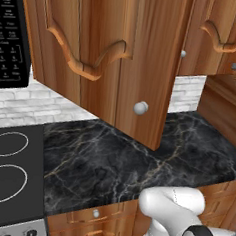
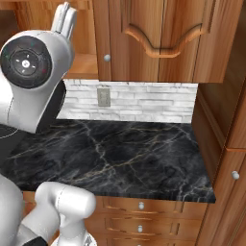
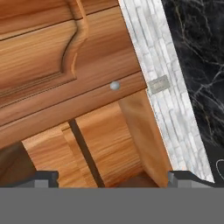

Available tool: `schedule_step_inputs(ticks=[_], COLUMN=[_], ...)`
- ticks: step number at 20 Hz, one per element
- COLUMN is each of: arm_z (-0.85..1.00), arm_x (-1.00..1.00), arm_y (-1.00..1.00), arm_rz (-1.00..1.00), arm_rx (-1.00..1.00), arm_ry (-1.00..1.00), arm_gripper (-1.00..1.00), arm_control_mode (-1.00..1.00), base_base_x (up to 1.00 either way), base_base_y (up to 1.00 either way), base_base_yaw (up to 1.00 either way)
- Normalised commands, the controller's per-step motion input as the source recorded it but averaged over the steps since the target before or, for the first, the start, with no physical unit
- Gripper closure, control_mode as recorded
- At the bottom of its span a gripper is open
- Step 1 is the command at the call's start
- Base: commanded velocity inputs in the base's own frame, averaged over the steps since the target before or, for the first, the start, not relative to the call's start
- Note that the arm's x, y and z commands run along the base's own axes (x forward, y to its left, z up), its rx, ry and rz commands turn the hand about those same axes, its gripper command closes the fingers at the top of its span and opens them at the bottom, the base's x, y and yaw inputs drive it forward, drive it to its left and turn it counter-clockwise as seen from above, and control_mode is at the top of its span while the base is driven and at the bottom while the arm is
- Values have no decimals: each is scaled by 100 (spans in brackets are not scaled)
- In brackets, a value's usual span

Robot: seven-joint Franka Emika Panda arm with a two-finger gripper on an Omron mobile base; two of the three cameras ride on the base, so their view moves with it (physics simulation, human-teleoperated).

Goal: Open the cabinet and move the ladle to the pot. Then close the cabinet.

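— Where does the cabinet (image 1: 114, 64) stand?

— On the wall above the black marble counter (image 1: 137, 156), its arched door swung out over the stone, round silver knob (image 1: 140, 108) near the door's lower edge. The black microwave (image 1: 11, 36) hangs to its left, above the stovetop (image 1: 10, 171).

— And the gripper (image 3: 113, 177)?

— Raised before the open cabinet, finger tips (image 3: 46, 177) spread wide, nothing between them. A closed neighbouring door's knob (image 3: 115, 85) shows ahead; the dim interior seems bare wood.
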Motion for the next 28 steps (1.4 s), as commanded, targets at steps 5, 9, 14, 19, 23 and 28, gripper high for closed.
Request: schedule_step_inputs(ticks=[5,9,14,19,23,28], arm_z=[0,0,0,0,0,-5], arm_x=[-89,-77,-60,-65,-58,-31], arm_y=[35,36,47,32,29,48], arm_rz=[0,0,0,0,-1,-5], arm_rx=[-10,-14,-14,-10,-9,-11], arm_ry=[-5,2,0,1,0,0], arm_gripper=[-100,-100,-100,-100,-100,-100], arm_control_mode=[-100,-100,-100,-100,-100,-100], base_base_x=[0,0,0,0,0,0], base_base_y=[0,0,0,0,0,0], base_base_yaw=[0,0,0,0,0,0])
